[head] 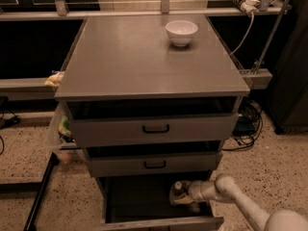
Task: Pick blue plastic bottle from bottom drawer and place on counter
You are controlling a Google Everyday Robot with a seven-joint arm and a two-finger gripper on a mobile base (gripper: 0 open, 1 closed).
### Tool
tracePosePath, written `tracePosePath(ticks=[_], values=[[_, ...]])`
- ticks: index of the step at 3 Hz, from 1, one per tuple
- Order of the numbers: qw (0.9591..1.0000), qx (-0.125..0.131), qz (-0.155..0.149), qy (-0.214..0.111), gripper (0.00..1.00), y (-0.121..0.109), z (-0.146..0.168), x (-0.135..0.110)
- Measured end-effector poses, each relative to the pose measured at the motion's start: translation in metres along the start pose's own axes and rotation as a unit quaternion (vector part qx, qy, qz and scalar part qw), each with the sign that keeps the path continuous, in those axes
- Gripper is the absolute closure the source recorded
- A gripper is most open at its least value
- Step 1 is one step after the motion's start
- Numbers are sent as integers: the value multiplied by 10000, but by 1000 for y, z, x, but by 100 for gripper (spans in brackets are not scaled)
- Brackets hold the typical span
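Note:
The bottom drawer (159,223) is pulled open below the two shallower drawers, and it is dark inside. The blue plastic bottle (177,188) stands upright at the drawer's right side; its white cap shows, while its lower body is partly hidden. My gripper (182,197) reaches into the drawer from the right on the pale arm (226,189) and is right at the bottle, level with its body. The counter (149,57) is the wide grey top of the cabinet.
A white bowl (181,32) stands at the back right of the counter. The top drawer (155,128) and middle drawer (154,164), with black handles, are slightly open above my arm. Cables and a power strip (244,3) are to the right. A plastic bag (61,129) hangs at the left.

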State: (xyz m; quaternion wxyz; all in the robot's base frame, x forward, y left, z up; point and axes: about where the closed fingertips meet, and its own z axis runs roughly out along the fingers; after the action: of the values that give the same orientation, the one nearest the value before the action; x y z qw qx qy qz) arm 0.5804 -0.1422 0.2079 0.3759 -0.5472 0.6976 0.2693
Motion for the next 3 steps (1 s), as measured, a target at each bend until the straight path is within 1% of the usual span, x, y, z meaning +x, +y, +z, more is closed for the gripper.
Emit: tracePosePath(ticks=[1,2,3], values=[[10000,-52,8,-41,99,9,-21,-17],[9998,-159,6,-101,100,19,-55,-46],[9988,-423,-142,-182,100,20,-96,-97]])
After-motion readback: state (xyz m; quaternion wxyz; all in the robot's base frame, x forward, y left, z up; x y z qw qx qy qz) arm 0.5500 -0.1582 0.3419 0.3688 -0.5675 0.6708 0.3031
